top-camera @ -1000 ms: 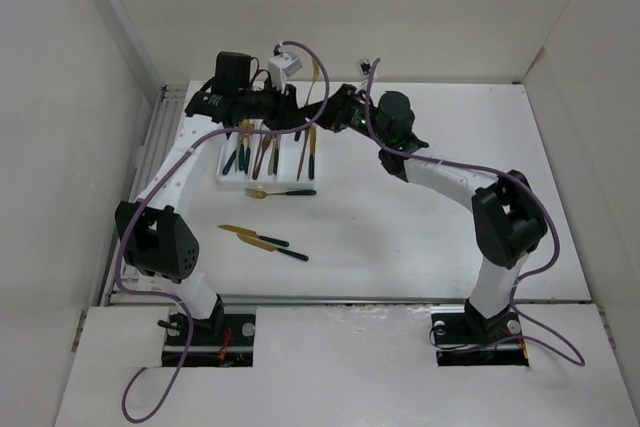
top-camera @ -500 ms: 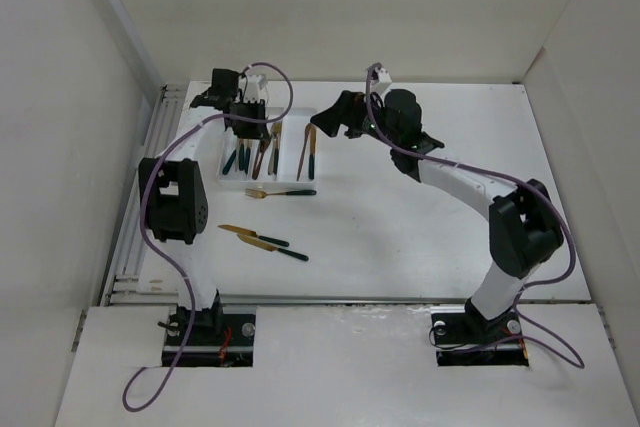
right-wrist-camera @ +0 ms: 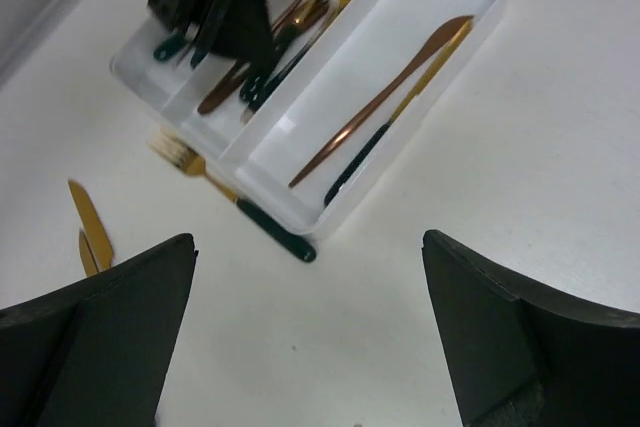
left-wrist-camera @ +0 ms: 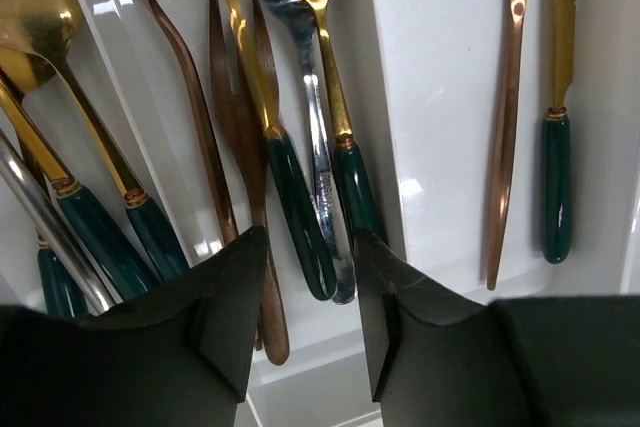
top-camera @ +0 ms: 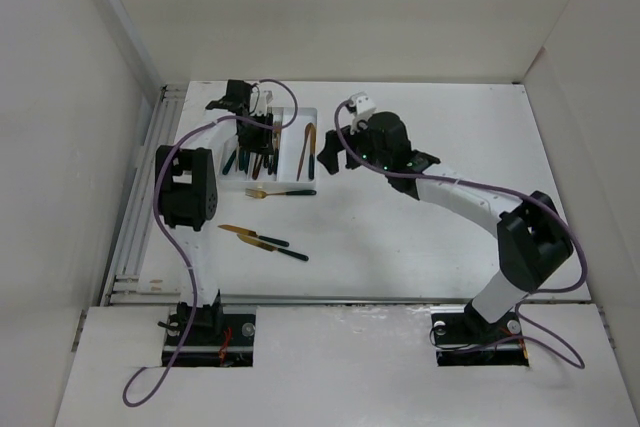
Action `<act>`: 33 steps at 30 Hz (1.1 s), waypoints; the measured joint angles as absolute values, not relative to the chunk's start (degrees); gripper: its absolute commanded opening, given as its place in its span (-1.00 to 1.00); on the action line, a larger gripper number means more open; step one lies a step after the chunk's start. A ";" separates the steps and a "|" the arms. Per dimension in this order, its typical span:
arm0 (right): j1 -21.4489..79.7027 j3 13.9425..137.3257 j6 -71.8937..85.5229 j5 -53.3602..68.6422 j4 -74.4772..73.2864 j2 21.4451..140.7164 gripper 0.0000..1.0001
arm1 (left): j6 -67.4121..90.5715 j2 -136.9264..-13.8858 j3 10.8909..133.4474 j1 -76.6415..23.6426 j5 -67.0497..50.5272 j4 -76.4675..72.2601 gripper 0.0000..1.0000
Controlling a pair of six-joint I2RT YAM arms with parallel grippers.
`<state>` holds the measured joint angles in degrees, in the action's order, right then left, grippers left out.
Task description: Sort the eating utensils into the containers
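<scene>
The white tray (top-camera: 292,186) sits toward the table's (top-camera: 420,247) far left corner, with three compartments running near to far. The utensils inside lie lengthwise, dark handles toward the near edge. The right compartment holds two knives (right-wrist-camera: 380,102). One fork (top-camera: 280,192) lies crosswise just beside the tray's near end, handle pointing right. Two loose knives (top-camera: 270,244) lie diagonally nearer the near edge. The left gripper (left-wrist-camera: 310,247) hangs spread and empty over the middle compartment. The right gripper (right-wrist-camera: 310,247) is likewise spread and empty. White walls surround the table.

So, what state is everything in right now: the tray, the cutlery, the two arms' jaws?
White plastic cutlery tray: left and middle compartments hold several pieces, right one holds two.
Gold fork with green handle: on the table, beside the tray's near end.
Two gold knives with dark handles: loose on the table.
Left gripper: jaws open, empty, over the middle compartment.
Right gripper: jaws open, empty.
</scene>
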<state>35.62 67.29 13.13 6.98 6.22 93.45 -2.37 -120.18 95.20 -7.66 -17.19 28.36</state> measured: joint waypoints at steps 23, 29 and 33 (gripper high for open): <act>44.71 72.49 -3.88 16.56 -6.50 112.73 0.65 | -2.35 -116.79 98.43 -7.66 -15.55 29.58 -0.13; 44.62 76.03 -2.52 16.03 -6.44 114.34 0.68 | -2.48 -116.29 98.43 -7.66 -15.49 29.63 -0.13; 44.62 76.62 -1.15 15.40 -6.66 115.98 0.63 | -2.48 -116.27 98.43 -7.66 -15.38 29.69 -0.13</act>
